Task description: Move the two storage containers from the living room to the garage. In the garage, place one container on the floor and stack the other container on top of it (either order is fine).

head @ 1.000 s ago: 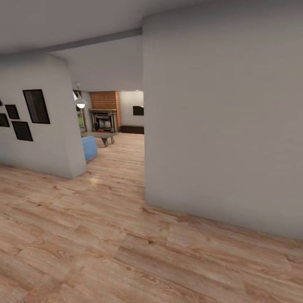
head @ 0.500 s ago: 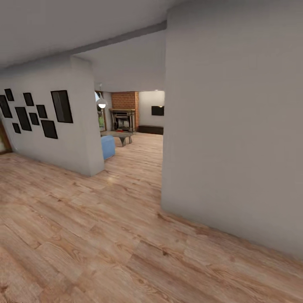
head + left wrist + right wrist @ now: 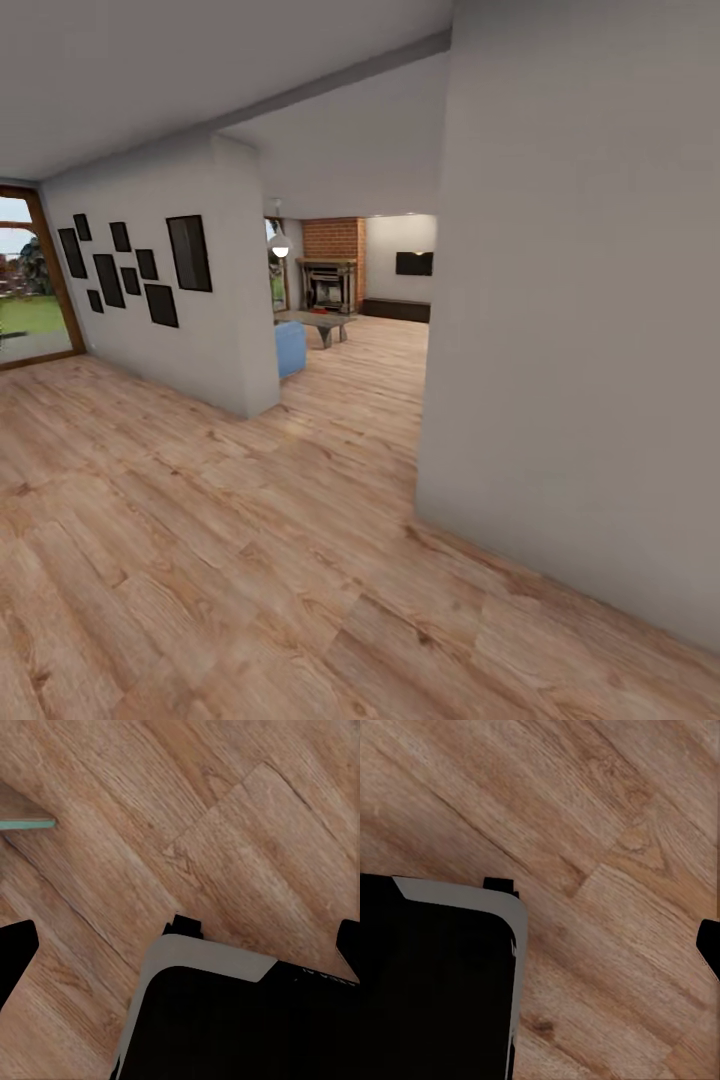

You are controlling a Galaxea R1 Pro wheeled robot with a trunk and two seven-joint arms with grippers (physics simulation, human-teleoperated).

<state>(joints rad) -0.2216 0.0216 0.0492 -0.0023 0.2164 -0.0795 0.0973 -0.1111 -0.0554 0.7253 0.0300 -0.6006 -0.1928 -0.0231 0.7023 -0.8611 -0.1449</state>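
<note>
our fingers tell us little: in the left wrist view, dark finger edges [image 3: 16, 952] sit at the two sides of the picture with bare wood plank floor [image 3: 225, 817] between them, so the left gripper looks spread and holds nothing. in the right wrist view we see one dark finger edge [image 3: 709, 945] at the side, and we cannot tell whether that gripper is open or closed; nothing is held in front of it.

we are on our way, and we cannot make out the two storage containers at this range. the relation that matters now is the heading: the living room [image 3: 350, 290] lies far ahead, slightly left of centre, through the gap between the grey wall with black frames [image 3: 190, 290] on the left and the large grey wall [image 3: 580, 330] close on the right. we recognise it by the brick fireplace [image 3: 333, 265], the black tv [image 3: 414, 263] and the long dark cabinet [image 3: 396, 310] beneath it. a low table [image 3: 318, 323] and a blue seat [image 3: 291, 347] stand near the opening's left side.

neither arm is nearer to anything yet. we judge the next stretch needs a straight drive through the gap, keeping off the right wall's corner. a glass door [image 3: 25, 275] at far left shows greenery outside. the light plank floor looks flat and even.
</note>
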